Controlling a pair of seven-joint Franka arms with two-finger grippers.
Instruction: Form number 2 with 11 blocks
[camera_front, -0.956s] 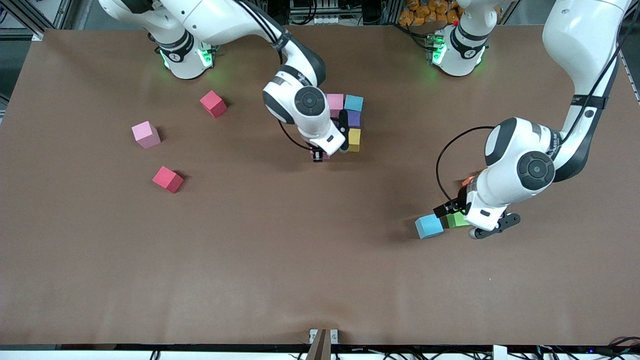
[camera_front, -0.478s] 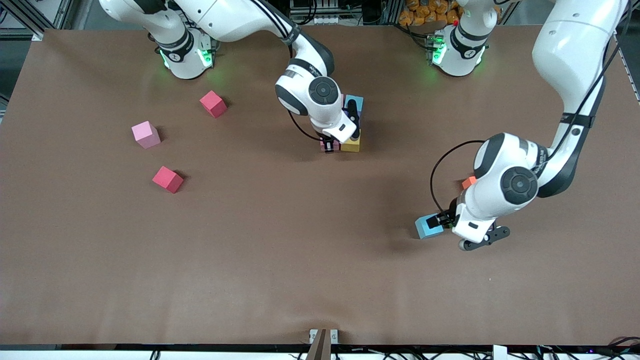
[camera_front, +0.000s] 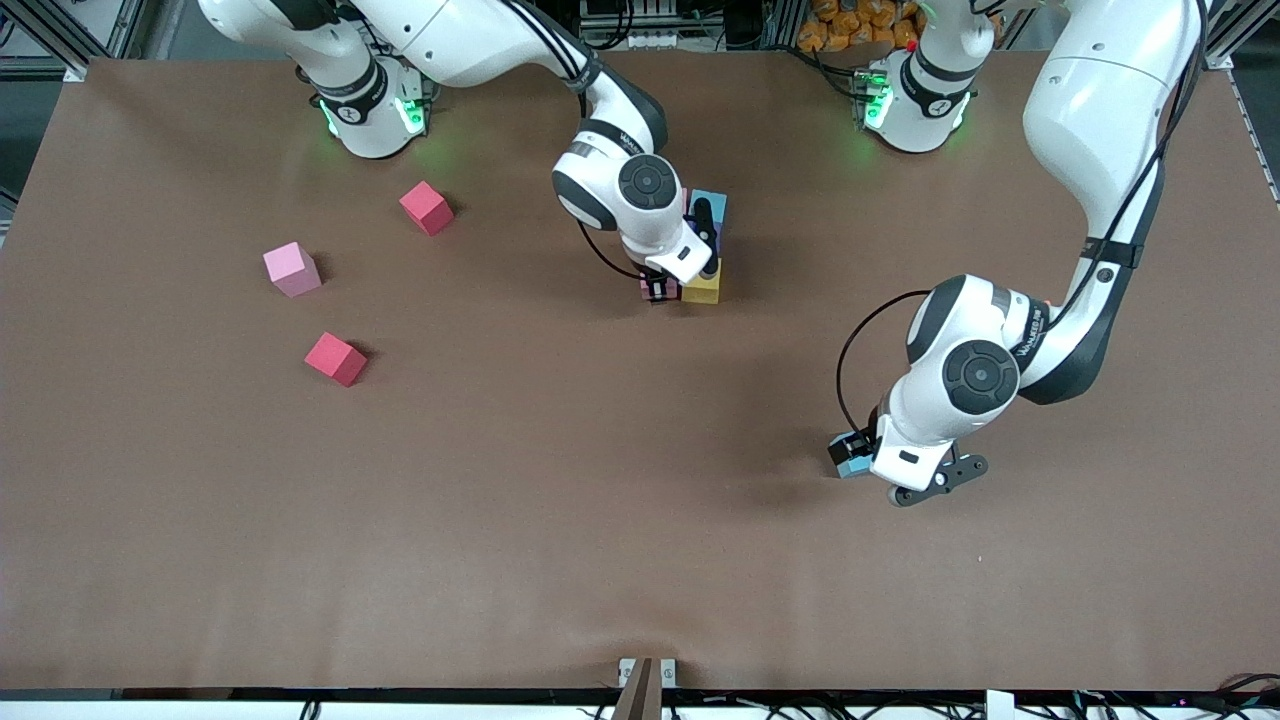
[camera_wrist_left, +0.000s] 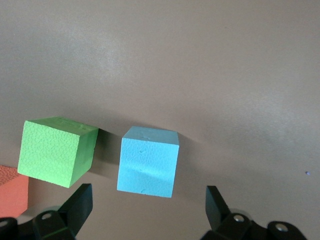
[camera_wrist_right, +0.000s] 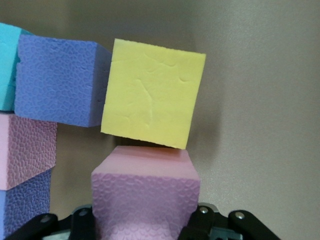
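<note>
Two grippers busy. Right gripper (camera_wrist_right: 145, 222) pinches a pink block (camera_wrist_right: 146, 192) just beside the yellow block (camera_front: 702, 283), at the edge of the partial number 2 (camera_front: 706, 240). Left gripper (camera_wrist_left: 150, 210), fingers spread wide, hovers over a light blue block (camera_wrist_left: 148, 161), well apart from the yellow block toward the left arm's end; green block (camera_wrist_left: 56, 150) just beside it.

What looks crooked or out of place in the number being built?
The yellow block sits turned out of line with the purple block beside it. The right gripper holds a pink block against it.
</note>
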